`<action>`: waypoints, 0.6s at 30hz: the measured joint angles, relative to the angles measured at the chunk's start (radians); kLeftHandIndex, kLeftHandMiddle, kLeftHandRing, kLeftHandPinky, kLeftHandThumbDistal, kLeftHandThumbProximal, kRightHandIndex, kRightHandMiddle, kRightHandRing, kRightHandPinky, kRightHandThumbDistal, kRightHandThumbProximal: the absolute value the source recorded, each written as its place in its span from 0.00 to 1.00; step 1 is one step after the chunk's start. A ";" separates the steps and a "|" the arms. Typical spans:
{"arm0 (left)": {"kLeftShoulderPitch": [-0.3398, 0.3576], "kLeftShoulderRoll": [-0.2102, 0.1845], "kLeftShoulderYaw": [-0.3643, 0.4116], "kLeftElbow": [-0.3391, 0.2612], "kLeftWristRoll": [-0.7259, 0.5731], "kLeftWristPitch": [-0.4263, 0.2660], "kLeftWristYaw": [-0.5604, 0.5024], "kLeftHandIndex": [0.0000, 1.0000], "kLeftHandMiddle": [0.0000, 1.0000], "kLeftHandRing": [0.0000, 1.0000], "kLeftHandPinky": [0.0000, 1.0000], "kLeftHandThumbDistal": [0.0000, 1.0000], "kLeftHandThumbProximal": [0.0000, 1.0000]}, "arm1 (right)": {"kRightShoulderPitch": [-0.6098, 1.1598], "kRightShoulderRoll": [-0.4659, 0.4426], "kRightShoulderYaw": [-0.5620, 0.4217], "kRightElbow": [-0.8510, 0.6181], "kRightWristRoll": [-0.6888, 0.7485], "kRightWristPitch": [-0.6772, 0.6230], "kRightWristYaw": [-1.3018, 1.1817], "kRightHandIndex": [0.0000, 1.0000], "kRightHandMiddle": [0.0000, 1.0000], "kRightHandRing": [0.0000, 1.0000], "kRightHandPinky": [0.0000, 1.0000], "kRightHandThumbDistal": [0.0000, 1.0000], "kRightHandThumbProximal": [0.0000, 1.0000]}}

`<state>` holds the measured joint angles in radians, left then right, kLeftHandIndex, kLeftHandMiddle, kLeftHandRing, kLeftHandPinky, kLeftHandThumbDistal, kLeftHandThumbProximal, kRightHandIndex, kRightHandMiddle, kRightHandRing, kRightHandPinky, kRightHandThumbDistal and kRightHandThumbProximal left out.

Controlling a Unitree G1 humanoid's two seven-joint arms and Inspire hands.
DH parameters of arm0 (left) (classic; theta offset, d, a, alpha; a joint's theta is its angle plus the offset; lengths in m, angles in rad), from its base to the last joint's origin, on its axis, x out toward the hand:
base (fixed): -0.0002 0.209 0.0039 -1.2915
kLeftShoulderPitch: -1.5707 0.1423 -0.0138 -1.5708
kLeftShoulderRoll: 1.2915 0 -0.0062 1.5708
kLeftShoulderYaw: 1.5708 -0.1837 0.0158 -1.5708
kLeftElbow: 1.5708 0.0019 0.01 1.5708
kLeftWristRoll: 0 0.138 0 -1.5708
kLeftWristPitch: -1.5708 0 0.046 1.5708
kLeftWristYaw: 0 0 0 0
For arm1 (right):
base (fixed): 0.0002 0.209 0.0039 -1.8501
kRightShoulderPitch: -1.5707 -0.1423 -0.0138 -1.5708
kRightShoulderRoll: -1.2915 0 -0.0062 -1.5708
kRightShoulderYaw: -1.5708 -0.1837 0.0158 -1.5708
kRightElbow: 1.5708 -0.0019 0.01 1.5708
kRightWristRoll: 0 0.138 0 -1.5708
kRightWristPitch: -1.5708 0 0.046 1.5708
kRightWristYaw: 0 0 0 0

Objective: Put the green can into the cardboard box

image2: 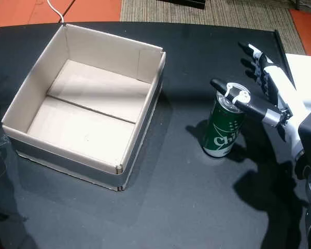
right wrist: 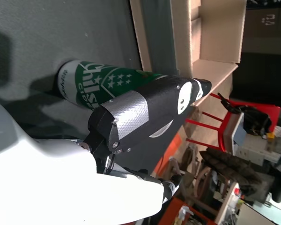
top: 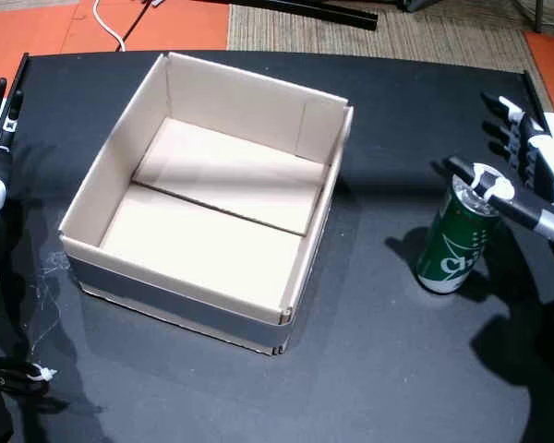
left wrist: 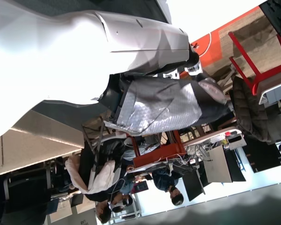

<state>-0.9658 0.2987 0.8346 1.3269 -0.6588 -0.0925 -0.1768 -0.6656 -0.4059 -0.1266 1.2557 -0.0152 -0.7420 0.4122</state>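
Glossy metal green can [top: 456,242], matt cardboard box [top: 112,155], matt black table [top: 388,369]

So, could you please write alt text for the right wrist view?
The right hand, its thumb black and silver, reaches across an upright green can on a black table. The cardboard box stands beyond; the picture is turned sideways.

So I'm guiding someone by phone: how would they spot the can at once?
Start at the black table and find the big open cardboard box. Toward the robot's right, the green can stands upright near the right hand. It's the only green thing, with white lettering.
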 measured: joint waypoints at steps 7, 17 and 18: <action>0.000 0.000 0.000 0.000 0.000 0.000 0.002 0.46 0.50 0.60 0.77 0.00 0.90 | 0.009 -0.023 0.039 -0.007 -0.050 -0.005 -0.012 1.00 1.00 1.00 1.00 1.00 0.47; 0.000 -0.001 0.002 0.000 0.000 0.000 0.002 0.50 0.53 0.62 0.79 0.00 0.82 | -0.005 -0.131 0.121 -0.084 -0.134 0.038 -0.009 0.99 0.99 1.00 1.00 1.00 0.40; 0.000 -0.001 0.002 0.000 -0.001 -0.001 0.002 0.49 0.52 0.61 0.77 0.00 0.82 | -0.006 -0.145 0.128 -0.096 -0.143 0.048 -0.005 0.98 0.99 1.00 1.00 1.00 0.40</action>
<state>-0.9658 0.2980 0.8364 1.3269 -0.6594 -0.0930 -0.1747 -0.6720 -0.5510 0.0014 1.1596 -0.1578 -0.6939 0.4069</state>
